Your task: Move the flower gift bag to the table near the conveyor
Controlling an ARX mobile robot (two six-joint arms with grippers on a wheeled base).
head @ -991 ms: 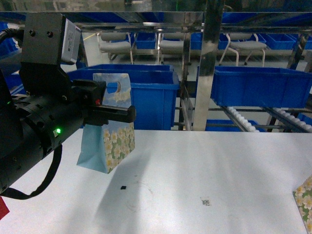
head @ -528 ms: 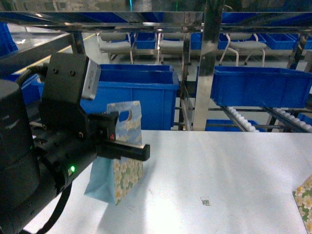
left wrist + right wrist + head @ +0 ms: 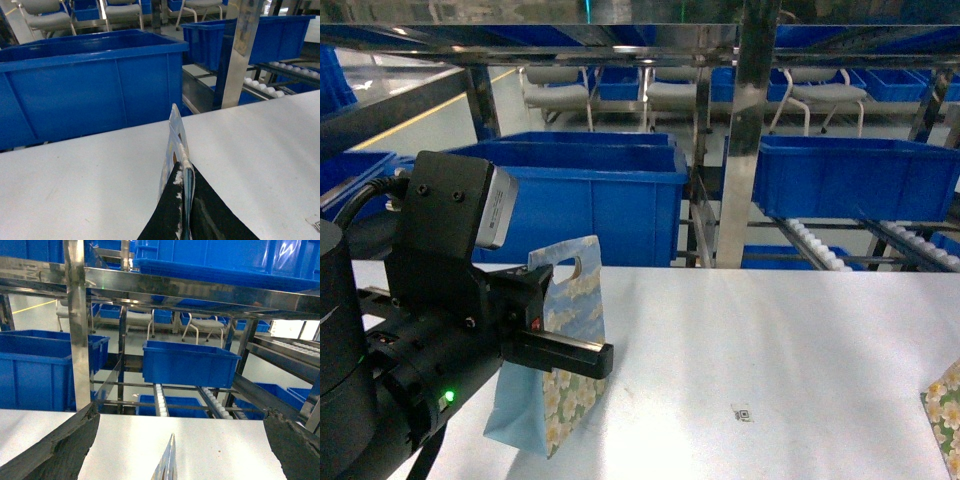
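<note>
The flower gift bag (image 3: 563, 330), printed with sky and daisies, hangs upright by its top over the left of the white table (image 3: 770, 340). My left gripper (image 3: 570, 352) is shut on its upper part. Whether the bag's bottom touches the tabletop I cannot tell. In the left wrist view the black fingers (image 3: 170, 210) pinch the bag's thin top edge (image 3: 175, 130). The conveyor's (image 3: 815, 245) white rollers lie just beyond the table's far edge. My right gripper (image 3: 180, 412) is open, its fingers wide apart over the table (image 3: 225, 445), out of the head view.
Another floral bag (image 3: 945, 415) shows at the right edge; a thin bag edge (image 3: 170, 465) rises between my right fingers. Large blue bins (image 3: 610, 190) (image 3: 850, 175) stand behind the table. A steel post (image 3: 745, 130) rises at the far edge.
My left arm has come down with the flower gift bag, lowering it from bin height to near the tabletop.
</note>
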